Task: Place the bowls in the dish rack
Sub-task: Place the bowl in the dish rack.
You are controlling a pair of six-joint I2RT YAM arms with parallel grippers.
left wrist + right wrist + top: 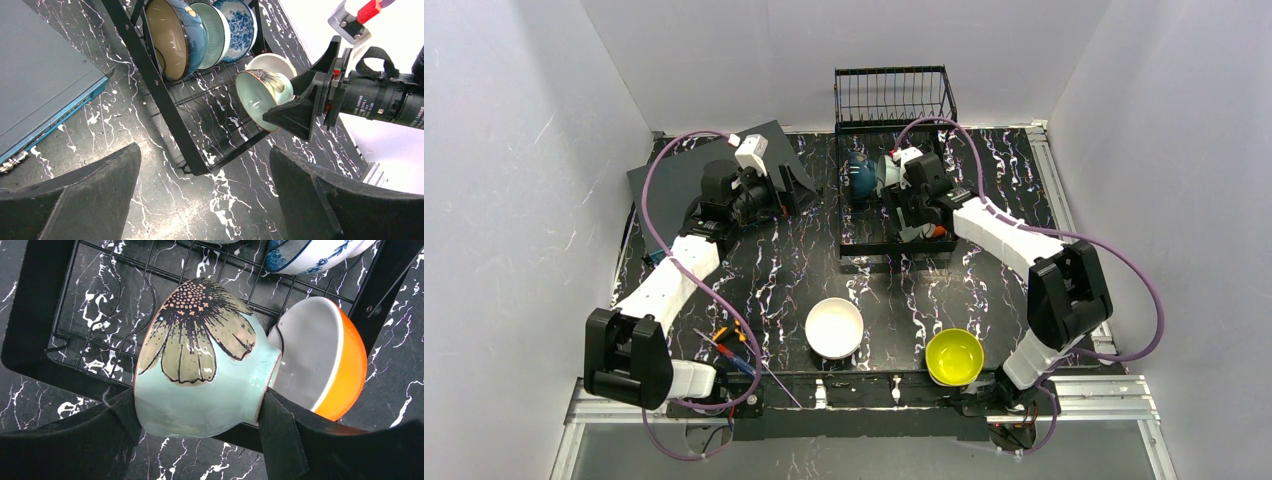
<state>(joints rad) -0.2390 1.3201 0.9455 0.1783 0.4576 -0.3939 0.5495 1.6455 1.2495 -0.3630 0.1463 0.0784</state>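
The dish rack (894,98) has some bowls (175,37). The right gripper (197,412) holds a green bowl (200,365) over it, and the left gripper (204,165) is wide and empty. The white bowl (834,327) and yellow bowl (954,356) wait outside.

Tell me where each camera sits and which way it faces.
Top external: above and behind the robot, looking down at the table; left arm and right arm show.
Left wrist: left of the dish rack, facing it; open left hand shows.
Right wrist: above the rack, looking down; right hand grips the flowered mint-green bowl.
Both wrist views share that bowl and the rack.

Glossy ceramic bowl (200,390), matt wire rack (45,290)
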